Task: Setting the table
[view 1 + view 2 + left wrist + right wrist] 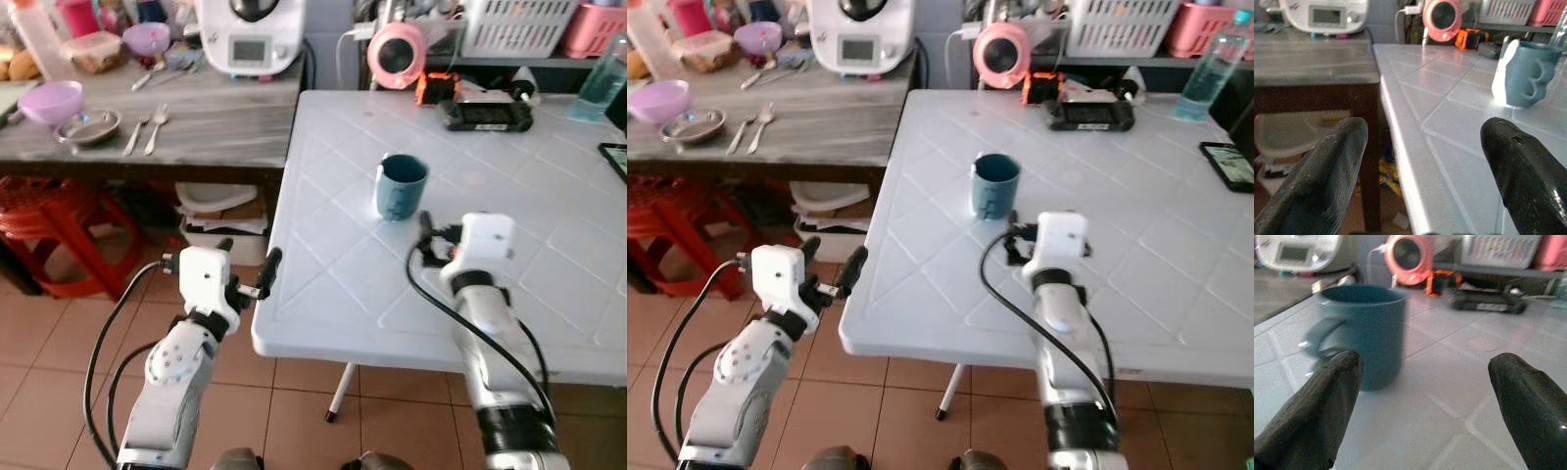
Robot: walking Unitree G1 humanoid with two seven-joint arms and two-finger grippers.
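Easing my right gripper (1425, 396) (fingers spread, empty) toward the mug (401, 185), I'd avoid nudging it; left gripper (1420, 171) spread beside the desk (549, 284).

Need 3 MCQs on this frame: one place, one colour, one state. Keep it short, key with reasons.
1. Where does the mug stand?
A. on the white table
B. on the grey counter
C. on the floor

2. What colour is the mug?
A. pink
B. blue
C. white

3. How is the right end effector?
A. shut on the mug
B. shut on a fork
C. open, holding nothing

Answers:
1 A: the head views show it upright on the white table, ahead of the right arm.
2 B: it reads blue in the head views and both wrist views.
3 C: in the right wrist view its fingers stand wide apart, with the mug beyond them and apart from them.
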